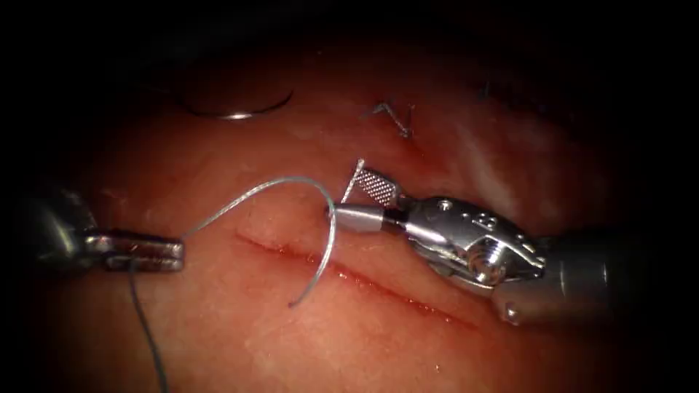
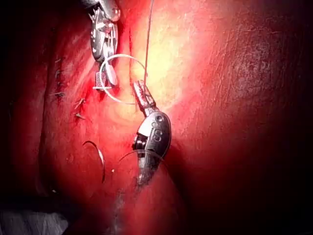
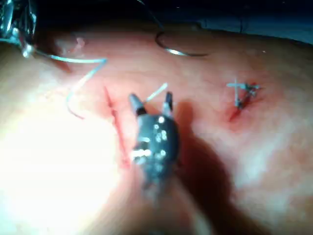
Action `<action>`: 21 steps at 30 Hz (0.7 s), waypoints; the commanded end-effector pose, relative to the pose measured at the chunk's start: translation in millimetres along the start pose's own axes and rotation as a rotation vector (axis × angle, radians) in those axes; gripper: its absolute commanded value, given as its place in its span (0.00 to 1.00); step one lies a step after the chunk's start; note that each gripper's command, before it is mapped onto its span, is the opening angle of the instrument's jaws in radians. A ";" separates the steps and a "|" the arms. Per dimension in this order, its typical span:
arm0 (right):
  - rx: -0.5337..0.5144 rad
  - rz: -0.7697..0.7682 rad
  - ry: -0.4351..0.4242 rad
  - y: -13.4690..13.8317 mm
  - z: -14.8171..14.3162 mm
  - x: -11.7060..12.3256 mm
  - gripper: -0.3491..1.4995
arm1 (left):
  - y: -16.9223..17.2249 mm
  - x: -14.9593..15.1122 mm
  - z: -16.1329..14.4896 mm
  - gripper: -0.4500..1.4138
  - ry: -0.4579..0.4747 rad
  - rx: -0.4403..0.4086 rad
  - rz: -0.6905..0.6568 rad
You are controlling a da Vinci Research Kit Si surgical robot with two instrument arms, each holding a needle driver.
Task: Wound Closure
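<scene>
Darkness rings the lit field on all sides; beyond it, nothing can be made out.

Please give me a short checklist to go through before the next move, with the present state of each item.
1. Left tool holds the thread: ok, fingers shut on it.
2. Right tool free: ok, fingers open, holding nothing.
3. Needle located: ok, lying on the tissue above the cut, held by neither tool.
4. Needle tip out of the tissue: ok.
5. Earlier stitch in place: ok.

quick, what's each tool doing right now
Left tool: shut on the thread.
Right tool: open, holding nothing.
Needle: lying free on the tissue.
</scene>
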 end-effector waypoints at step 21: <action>0.027 0.022 0.020 -0.4 0.0 3.2 0.00 | 0.0 -0.8 0.7 0.00 -0.004 -0.005 0.003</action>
